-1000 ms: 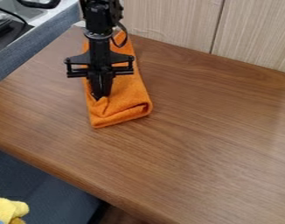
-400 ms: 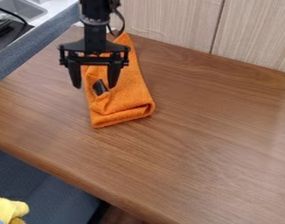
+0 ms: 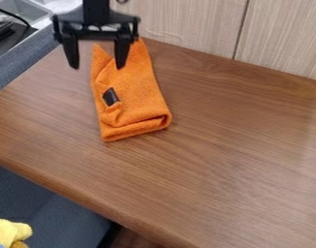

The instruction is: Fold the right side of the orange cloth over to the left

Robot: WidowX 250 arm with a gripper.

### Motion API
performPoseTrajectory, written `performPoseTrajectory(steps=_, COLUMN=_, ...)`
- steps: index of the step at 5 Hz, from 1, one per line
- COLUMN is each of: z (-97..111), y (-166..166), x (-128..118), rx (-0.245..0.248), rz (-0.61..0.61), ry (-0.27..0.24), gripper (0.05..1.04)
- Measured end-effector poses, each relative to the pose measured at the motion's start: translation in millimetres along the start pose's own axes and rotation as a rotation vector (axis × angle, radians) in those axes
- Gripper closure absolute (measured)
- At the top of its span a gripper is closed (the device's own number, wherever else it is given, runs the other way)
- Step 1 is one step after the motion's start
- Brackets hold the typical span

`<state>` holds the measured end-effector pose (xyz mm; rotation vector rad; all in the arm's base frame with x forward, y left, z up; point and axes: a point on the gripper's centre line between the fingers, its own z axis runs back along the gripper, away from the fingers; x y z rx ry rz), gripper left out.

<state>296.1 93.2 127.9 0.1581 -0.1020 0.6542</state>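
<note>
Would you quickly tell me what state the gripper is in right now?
Gripper: open, fingers spread apart, holding nothing, above the far end of the orange cloth.

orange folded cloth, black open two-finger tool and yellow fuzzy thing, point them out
orange folded cloth (image 3: 140,92): camera view, its upper face
black two-finger tool (image 3: 96,60): camera view, midway between its fingertips
yellow fuzzy thing (image 3: 7,230): camera view, its upper part
</note>
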Motion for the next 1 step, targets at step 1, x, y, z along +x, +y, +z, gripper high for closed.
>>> performPoseTrajectory(steps=1, z=2.6, y=0.4, x=0.3, rx=-0.002, rz=0.002, ry=-0.004, gripper=0.083)
